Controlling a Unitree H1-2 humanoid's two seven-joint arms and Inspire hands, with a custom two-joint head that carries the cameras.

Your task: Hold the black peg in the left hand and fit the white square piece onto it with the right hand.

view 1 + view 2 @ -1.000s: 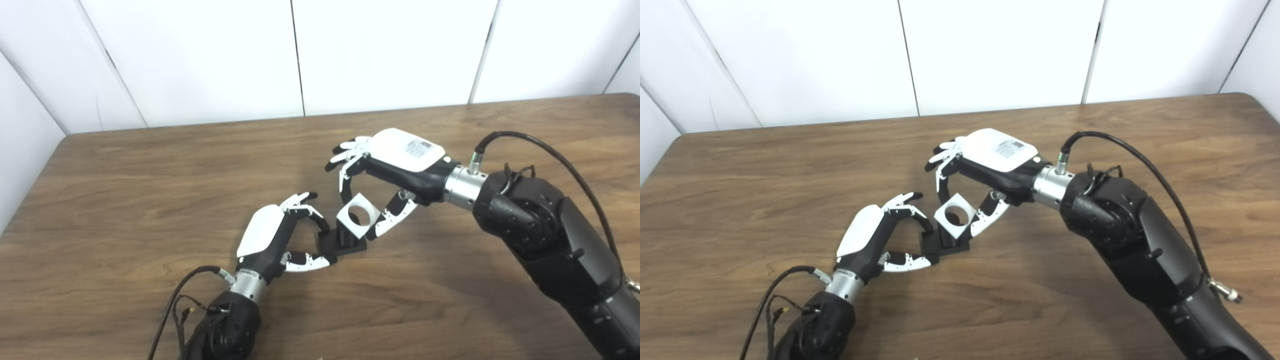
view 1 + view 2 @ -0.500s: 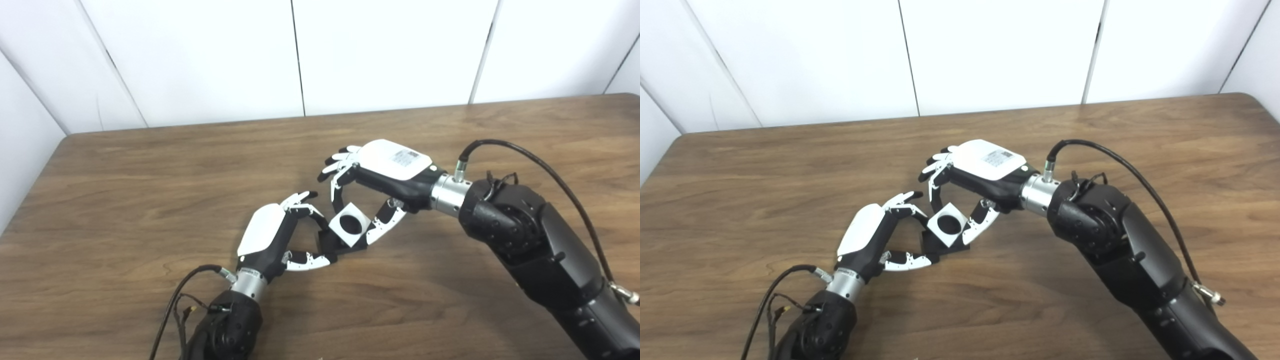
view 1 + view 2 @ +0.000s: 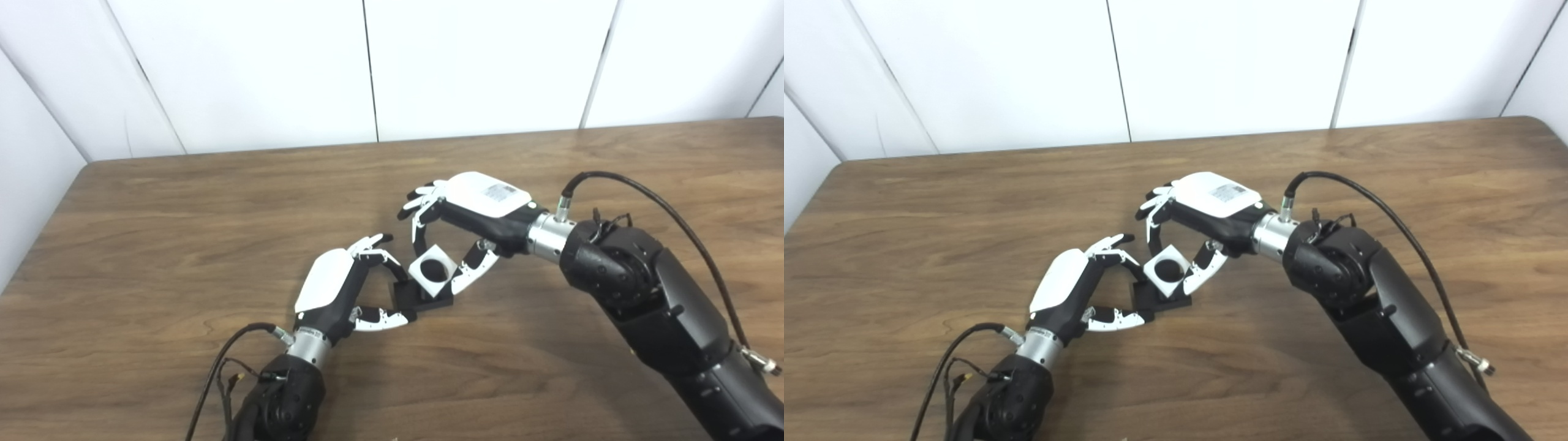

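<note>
Since a second ago, the right robot hand (image 3: 468, 211) has been brought down and toward the left robot hand (image 3: 343, 288), so that the white square plastic piece with a round hole (image 3: 433, 271) is now seated low over the black peg (image 3: 1168, 270), whose dark top is seen filling the hole; half a second ago the piece was turned a little differently, and the view itself has shifted slightly. The white piece is grasped by the right robot hand between a curled finger at its far corner and the thumb at its near right edge, with the remaining fingers spread above it. The square black base of the peg (image 3: 422, 297) is pinched by the left robot hand, fingers at its far left corner and thumb along its near edge, and is rested flat on the brown wood-grain bench (image 3: 153, 220). Both hands are met near the middle of the bench. Black cables are seen looped from both wrists. Behind the bench, white wall panels (image 3: 245, 67) are stood upright.
</note>
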